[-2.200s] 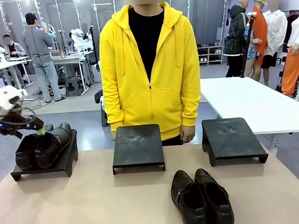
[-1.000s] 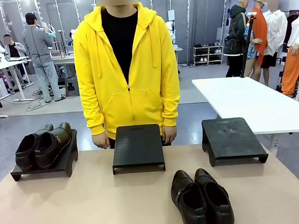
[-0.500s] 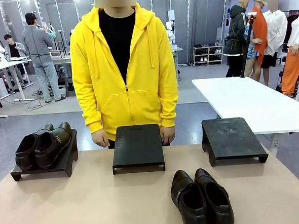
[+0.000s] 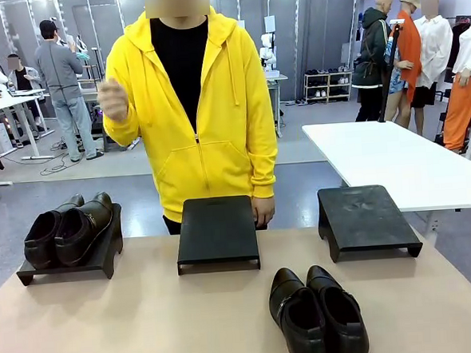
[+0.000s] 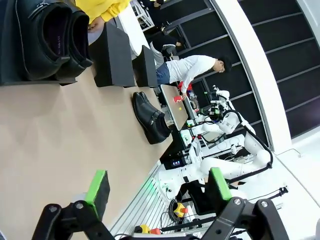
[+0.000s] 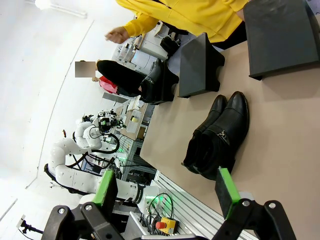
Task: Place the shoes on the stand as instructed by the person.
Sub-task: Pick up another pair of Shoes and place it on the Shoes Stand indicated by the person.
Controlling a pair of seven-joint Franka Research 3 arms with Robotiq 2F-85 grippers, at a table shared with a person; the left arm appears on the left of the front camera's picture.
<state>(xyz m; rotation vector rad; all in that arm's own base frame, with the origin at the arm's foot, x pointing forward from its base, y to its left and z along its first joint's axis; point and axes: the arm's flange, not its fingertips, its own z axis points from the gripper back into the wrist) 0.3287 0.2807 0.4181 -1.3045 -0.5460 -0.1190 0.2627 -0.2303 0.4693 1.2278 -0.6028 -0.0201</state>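
The loose pair (image 4: 317,314) lies on the tabletop (image 4: 133,327) at my near edge, right of the middle. The two shoes are side by side and touching, long axis running from me toward the person (image 4: 195,107), toes away and heels my way. The middle stand (image 4: 216,230) sits just beyond and a little to its left, the right stand (image 4: 366,216) beyond and to its right, both bare. The other pair (image 4: 67,228) already sits on the left stand (image 4: 73,271). The person holds a raised hand (image 4: 113,100) loosely curled (no stand pointed out yet, as far as I can judge). My right tool (image 6: 165,186) is the nearer one, I reckon, with the pair lying ahead of it; its fingers are spread wide and hold nothing. My left tool (image 5: 158,186) is likewise spread and empty, well apart from the pair.
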